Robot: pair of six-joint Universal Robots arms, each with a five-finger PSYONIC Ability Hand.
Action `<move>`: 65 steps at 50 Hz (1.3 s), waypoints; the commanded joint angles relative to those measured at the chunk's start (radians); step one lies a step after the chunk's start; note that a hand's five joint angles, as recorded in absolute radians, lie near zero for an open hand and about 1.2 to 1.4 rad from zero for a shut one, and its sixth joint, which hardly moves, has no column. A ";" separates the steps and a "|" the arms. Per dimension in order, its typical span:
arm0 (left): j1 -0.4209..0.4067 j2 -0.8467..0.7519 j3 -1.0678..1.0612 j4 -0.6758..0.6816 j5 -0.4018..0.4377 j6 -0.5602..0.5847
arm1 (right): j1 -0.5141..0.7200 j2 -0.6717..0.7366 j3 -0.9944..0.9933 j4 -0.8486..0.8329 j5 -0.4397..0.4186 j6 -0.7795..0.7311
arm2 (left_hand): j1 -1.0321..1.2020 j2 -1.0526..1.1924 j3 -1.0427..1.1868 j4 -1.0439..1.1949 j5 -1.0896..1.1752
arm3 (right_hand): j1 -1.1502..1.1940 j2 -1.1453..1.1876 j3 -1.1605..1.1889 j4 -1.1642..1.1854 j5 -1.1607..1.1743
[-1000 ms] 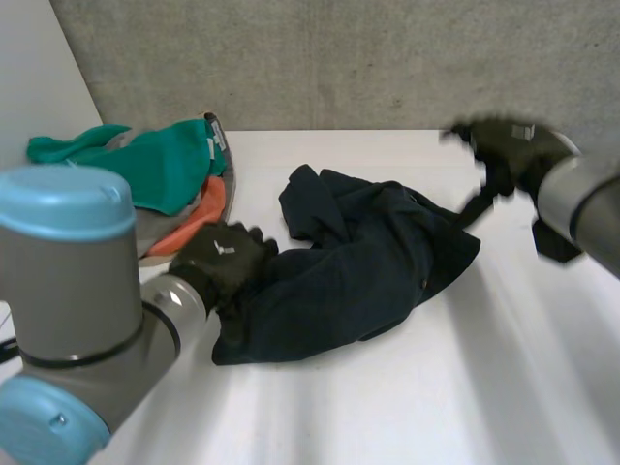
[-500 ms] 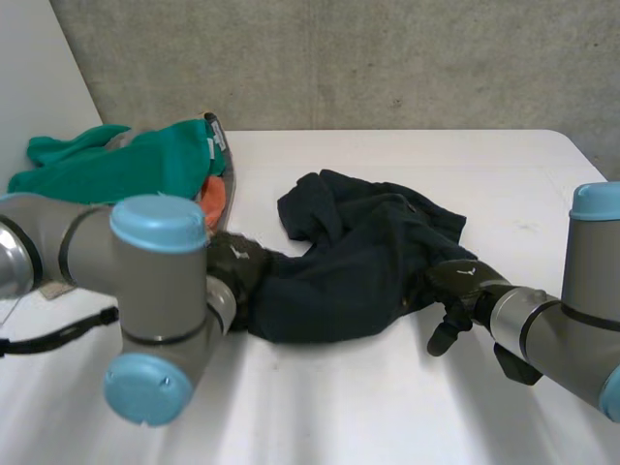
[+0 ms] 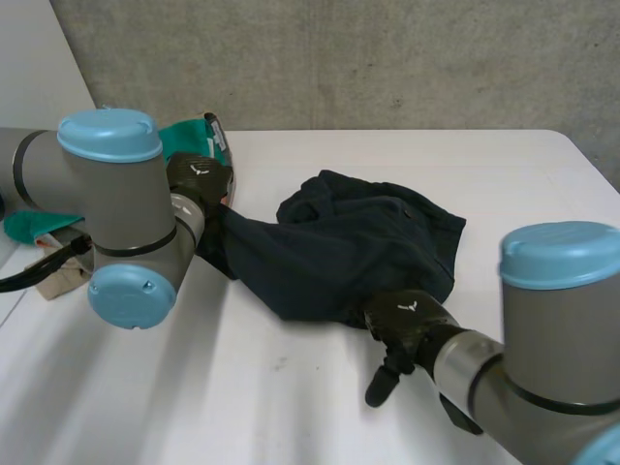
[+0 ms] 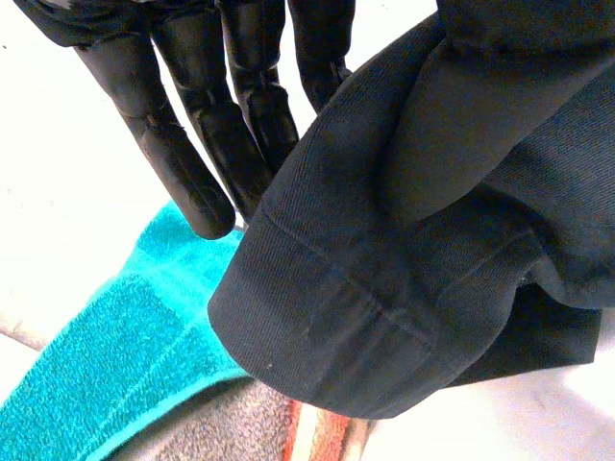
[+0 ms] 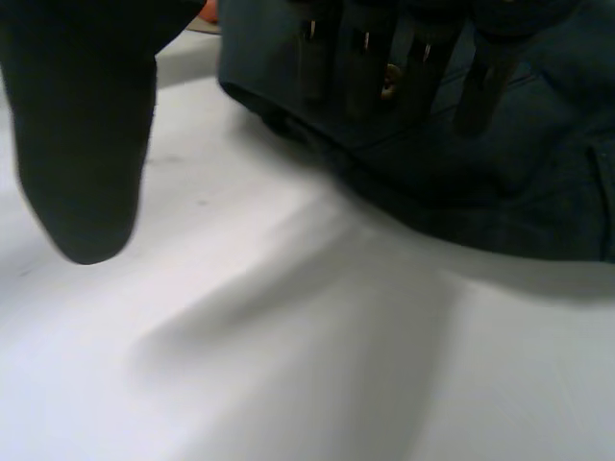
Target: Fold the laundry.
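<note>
Nothing is folded yet: the dark garment [image 3: 349, 252] lies crumpled on the table [image 3: 523, 184] beside the teal towel [image 4: 125, 360]. The left hand [image 3: 199, 179] pinches its towel-side hem, while the right hand [image 3: 407, 320] lays straight fingers [image 5: 351, 58] on the near edge.

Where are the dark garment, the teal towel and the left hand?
garment [image 3: 339, 247], head view, the middle of its crumpled body.
towel [image 4: 106, 365], left wrist view, its teal pile just past the fingertips.
left hand [image 3: 199, 179], head view, the back of the hand.
</note>
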 commanded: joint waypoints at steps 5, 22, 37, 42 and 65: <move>-0.022 -0.004 0.039 -0.033 -0.004 -0.001 | 0.025 0.175 -0.179 -0.165 0.236 0.022 | 0.238 0.205 0.215 0.199 0.235 | -0.141 -0.139 -0.138 -0.135 -0.113; -0.002 -0.039 0.106 -0.067 -0.006 -0.002 | 0.072 0.474 -0.539 -0.159 0.244 0.046 | 0.238 0.205 0.215 0.199 0.235 | 0.284 0.286 0.287 0.290 0.311; 0.036 0.112 0.056 -0.205 0.017 -0.008 | -0.121 0.150 -0.515 0.016 0.190 -0.170 | 0.238 0.205 0.215 0.199 0.235 | 1.081 1.083 1.084 1.087 1.108; 0.045 0.214 -0.007 -0.246 0.077 -0.008 | -0.214 0.075 -0.558 0.134 0.000 -0.349 | 0.238 0.205 0.215 0.199 0.235 | 1.081 1.083 1.084 1.087 1.108; 0.031 0.403 -0.135 -0.332 0.174 -0.016 | -0.359 -0.011 -0.555 0.277 -0.132 -0.303 | 0.238 0.205 0.215 0.199 0.235 | 1.081 1.083 1.084 1.087 1.108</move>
